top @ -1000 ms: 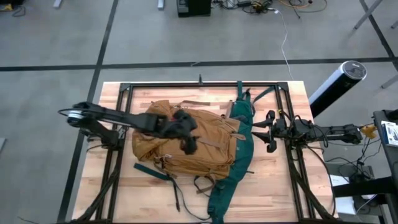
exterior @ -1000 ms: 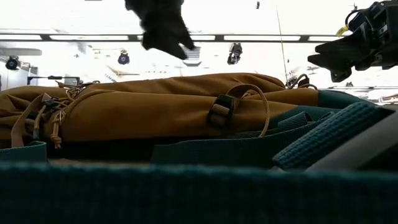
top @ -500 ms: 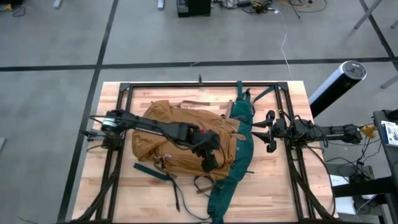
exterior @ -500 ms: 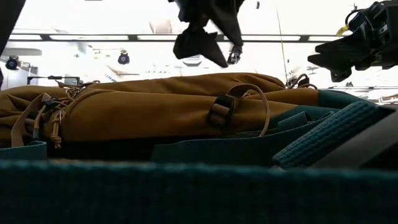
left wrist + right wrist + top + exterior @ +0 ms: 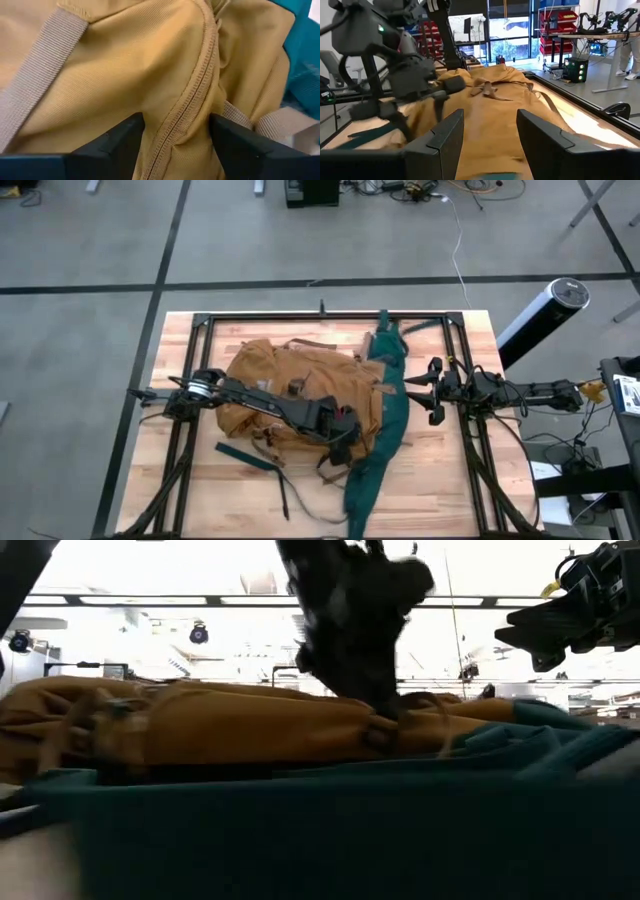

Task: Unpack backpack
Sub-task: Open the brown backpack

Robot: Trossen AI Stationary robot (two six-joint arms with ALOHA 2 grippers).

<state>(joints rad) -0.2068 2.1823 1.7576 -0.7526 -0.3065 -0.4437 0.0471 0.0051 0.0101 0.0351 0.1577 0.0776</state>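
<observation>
The mustard-tan backpack (image 5: 290,370) lies flat on the wooden table, its dark green back panel and straps (image 5: 385,430) along its right side. In the low view it is a long tan mound (image 5: 220,725) behind a green band. My left gripper (image 5: 345,442) is down on the pack's near right part, open, its two fingers either side of a raised ridge of tan fabric (image 5: 177,145). My right gripper (image 5: 432,392) hovers open above the table, right of the green panel (image 5: 490,130), touching nothing. My left gripper comes from above, pointing down, and its open fingers (image 5: 120,145) sink into the tan fabric. A raised fold carrying a zip seam (image 5: 192,100) stands between them. Whether the fingers press on that fold from both sides, I cannot tell. The pack rests on the table.
A black metal frame (image 5: 300,317) runs around the table top. Loose straps (image 5: 285,495) trail from the pack toward the near edge. Bare wood (image 5: 440,500) shows at the near right corner. A white and black cylinder (image 5: 540,315) stands off the table's far right.
My left gripper has travelled over the pack toward the table's right and near edges and come down onto the fabric. The pack has been disturbed: its green back panel has shifted, the near end swinging to the right, and the tan mound is blurred in the low view.
</observation>
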